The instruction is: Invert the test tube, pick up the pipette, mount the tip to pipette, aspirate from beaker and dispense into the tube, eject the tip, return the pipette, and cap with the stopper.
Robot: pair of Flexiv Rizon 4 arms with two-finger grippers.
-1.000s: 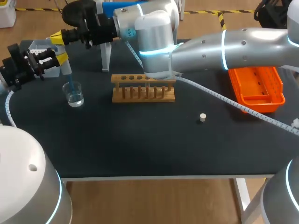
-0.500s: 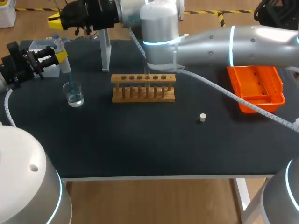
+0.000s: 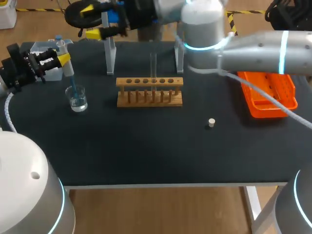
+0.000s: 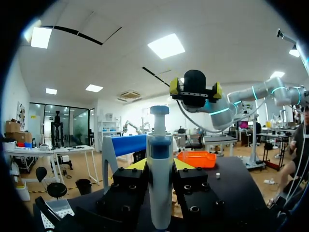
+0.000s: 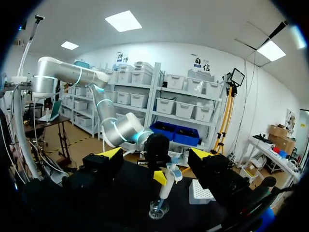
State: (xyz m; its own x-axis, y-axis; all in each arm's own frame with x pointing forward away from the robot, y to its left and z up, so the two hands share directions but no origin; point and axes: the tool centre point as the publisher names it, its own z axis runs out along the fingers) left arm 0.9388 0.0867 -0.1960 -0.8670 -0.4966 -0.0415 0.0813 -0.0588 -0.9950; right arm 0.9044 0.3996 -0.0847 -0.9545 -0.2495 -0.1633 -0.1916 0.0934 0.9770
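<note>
Right arm comes in from the right and crosses over the back of the table, covering the far edge of the orange tray. Left arm is mostly cut off at the table's left edge.

Right gripper is raised above the far left corner with its fingers spread wide and nothing between them.

Left gripper is level, pointing right, and clamped on the pipette. In the left wrist view the black fingers press the pipette body from both sides.

Pipette hangs upright with its blue tip down inside the beaker; can't tell whether the tip end reaches the liquid.

Wooden rack sits mid-table with the test tube upright in it. The tube's contents can't be made out.

Stopper lies alone on the table, to the right of the rack.
</note>
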